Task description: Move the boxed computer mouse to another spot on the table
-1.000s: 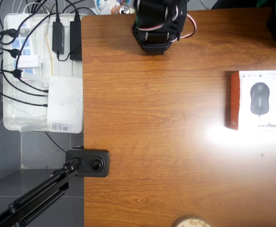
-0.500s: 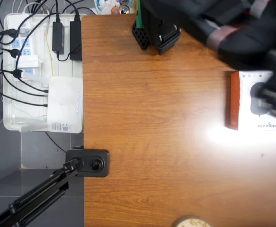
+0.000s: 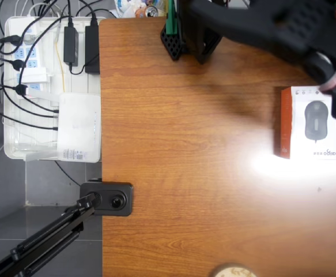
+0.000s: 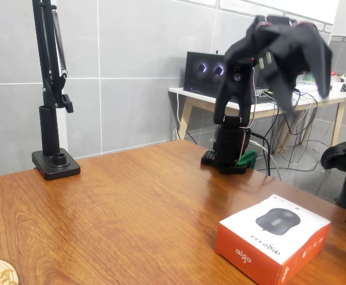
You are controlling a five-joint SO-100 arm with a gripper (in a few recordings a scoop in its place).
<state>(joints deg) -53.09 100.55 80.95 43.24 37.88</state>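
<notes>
boxed computer mouse (image 3: 312, 122): flat on the table (image 3: 185, 173), far right in the overhead view, orange-red panel facing left; nothing touching it.
my claw (image 4: 300, 77): raised in the air well above the box, motion-blurred; opening cannot be determined.
my arm base (image 4: 229, 151): at the table's far edge.
lamp stand (image 4: 51, 89): clamped at the table's left side.

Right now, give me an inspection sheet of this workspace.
Surface: wooden table, glossy, with bright glare beside the box.
Job's things: mouse box lies flat near the table edge, untouched.
Clutter: round light object at the table edge; lamp-arm base on the table.
Grippers: gripper raised above the box, blurred; jaw state unclear.
Cables: black cables and power strips in the white tray beside the table.
Surroundings: grey wall, desk with a monitor.
</notes>
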